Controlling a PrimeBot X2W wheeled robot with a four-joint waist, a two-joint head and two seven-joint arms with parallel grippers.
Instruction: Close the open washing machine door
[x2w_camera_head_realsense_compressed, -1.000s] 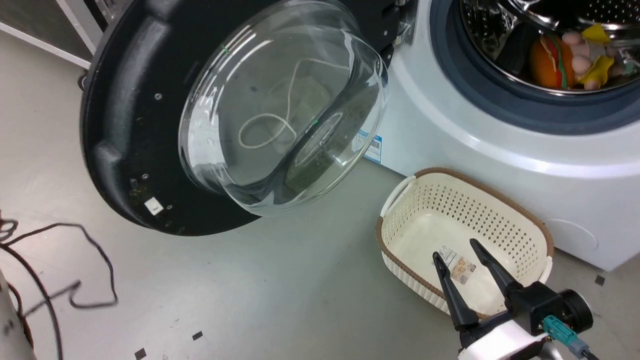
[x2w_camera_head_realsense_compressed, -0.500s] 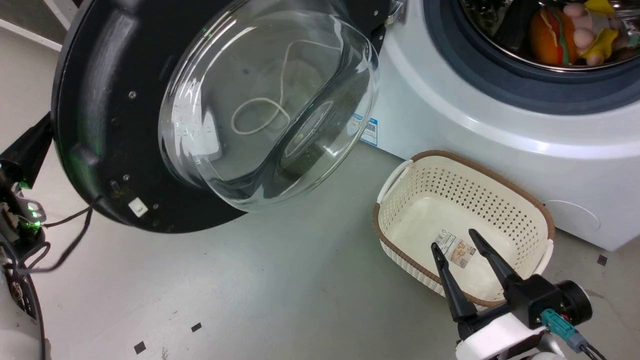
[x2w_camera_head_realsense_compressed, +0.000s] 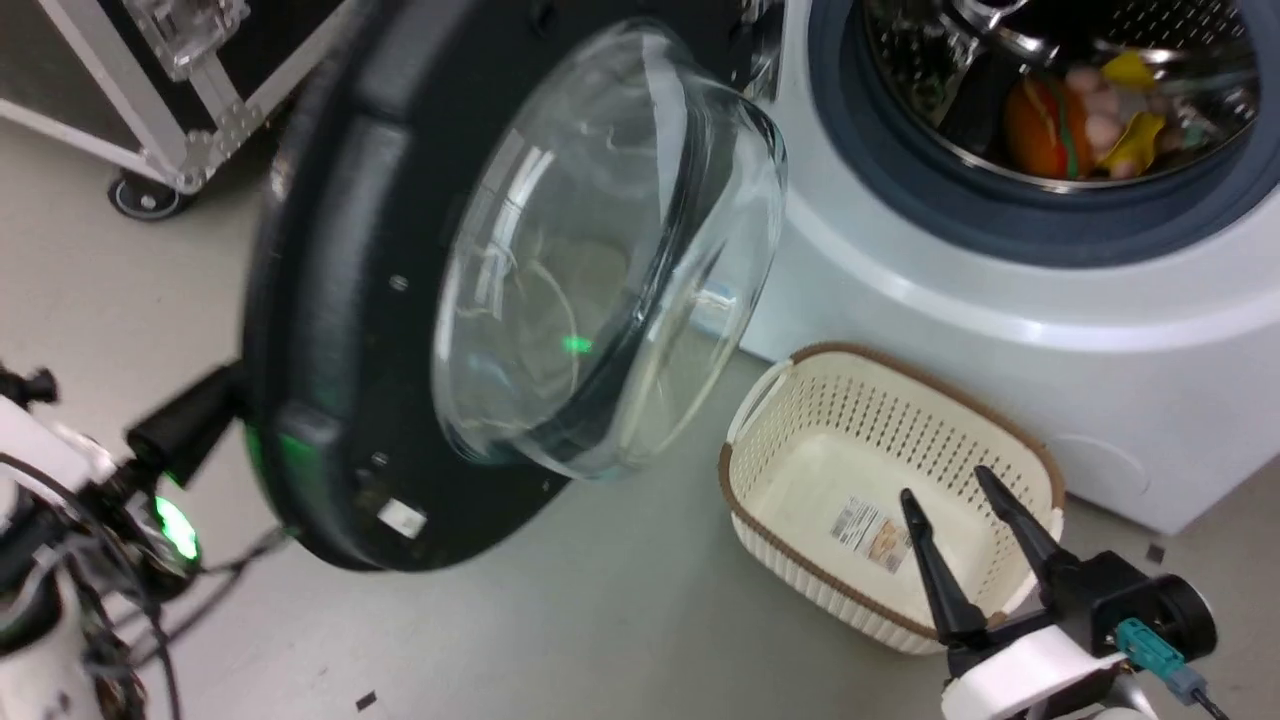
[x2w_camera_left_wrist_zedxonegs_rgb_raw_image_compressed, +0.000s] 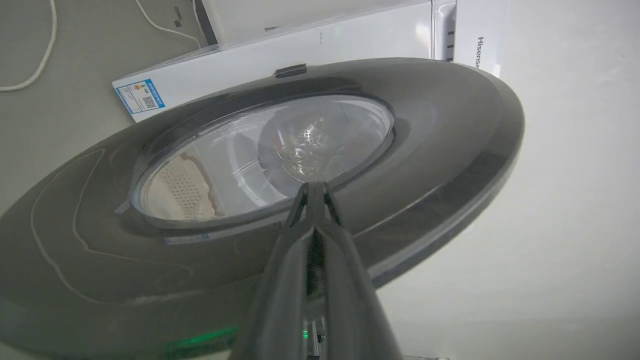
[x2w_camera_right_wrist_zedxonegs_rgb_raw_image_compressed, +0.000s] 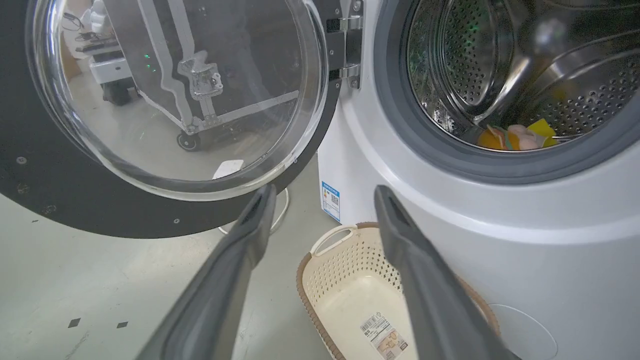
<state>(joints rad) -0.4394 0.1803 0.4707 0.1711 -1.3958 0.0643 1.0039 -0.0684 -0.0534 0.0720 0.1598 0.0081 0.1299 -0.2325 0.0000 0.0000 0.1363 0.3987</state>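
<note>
White front-loading washing machine (x2w_camera_head_realsense_compressed: 1000, 330), its grey-ringed steel drum opening (x2w_camera_head_realsense_compressed: 1040, 215) uncovered. The washing machine door (x2w_camera_head_realsense_compressed: 340, 300) hangs open on its hinge at the machine's left, with the clear bowl window facing the opening. Behind the door stands a black flight case (x2w_camera_head_realsense_compressed: 150, 100) with metal edging and castors. A cream perforated laundry basket (x2w_camera_head_realsense_compressed: 760, 400) stands on the floor just beside the machine's front, below the opening and near the bowl. Soft toys (x2w_camera_head_realsense_compressed: 1040, 125) lie in the drum.

My left gripper (x2w_camera_left_wrist_zedxonegs_rgb_raw_image_compressed: 314, 187) has its fingers pressed together, tips touching the door's outer face at the window's rim. My right gripper (x2w_camera_head_realsense_compressed: 943, 482) hangs over the basket, fingers spread and holding nothing.

Compared with half a second ago, the door stands more edge-on and nearer the machine. The head camera has also shifted.

Writing: "Hisense" (x2w_camera_left_wrist_zedxonegs_rgb_raw_image_compressed: 481, 52) on the white panel. The blue-and-white sticker (x2w_camera_right_wrist_zedxonegs_rgb_raw_image_compressed: 331, 199) and the basket's label (x2w_camera_head_realsense_compressed: 868, 528) are too small to read.
</note>
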